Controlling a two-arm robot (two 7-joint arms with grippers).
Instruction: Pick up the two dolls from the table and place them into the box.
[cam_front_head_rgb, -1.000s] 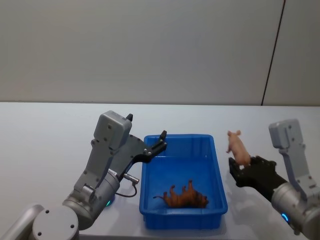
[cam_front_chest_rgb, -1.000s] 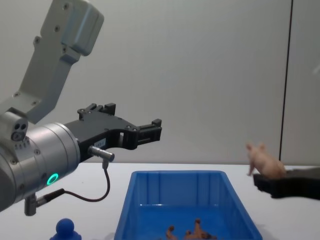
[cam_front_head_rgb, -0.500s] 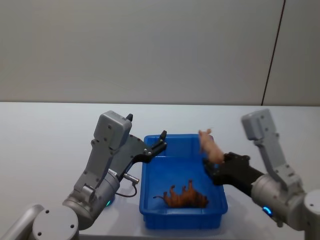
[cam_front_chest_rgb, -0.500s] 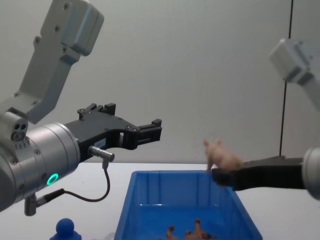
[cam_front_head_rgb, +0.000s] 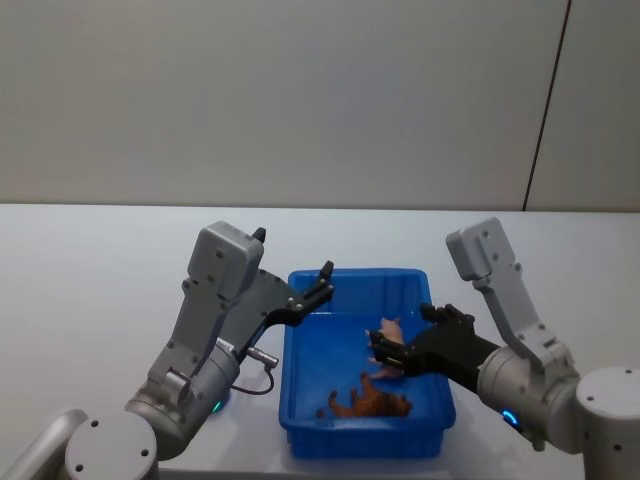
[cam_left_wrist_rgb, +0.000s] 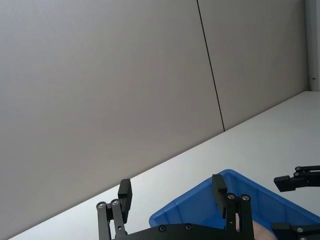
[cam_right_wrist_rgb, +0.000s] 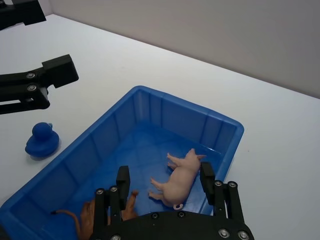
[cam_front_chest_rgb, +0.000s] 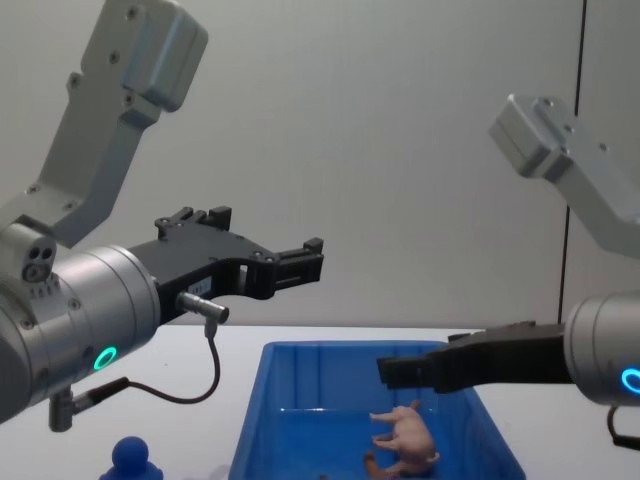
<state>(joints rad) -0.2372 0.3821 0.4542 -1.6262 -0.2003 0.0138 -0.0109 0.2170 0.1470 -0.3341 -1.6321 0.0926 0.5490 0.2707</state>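
pig (cam_front_head_rgb: 386, 329) now down in box (cam_front_head_rgb: 365, 441), white table (cam_front_head_rgb: 90, 270), grey wall (cam_front_head_rgb: 300, 100)

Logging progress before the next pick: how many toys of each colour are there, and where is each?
Pink: 1, pig, inside the box
Brown: 1, animal, inside the box
Blue: 1, figure, on the table
Total: 3
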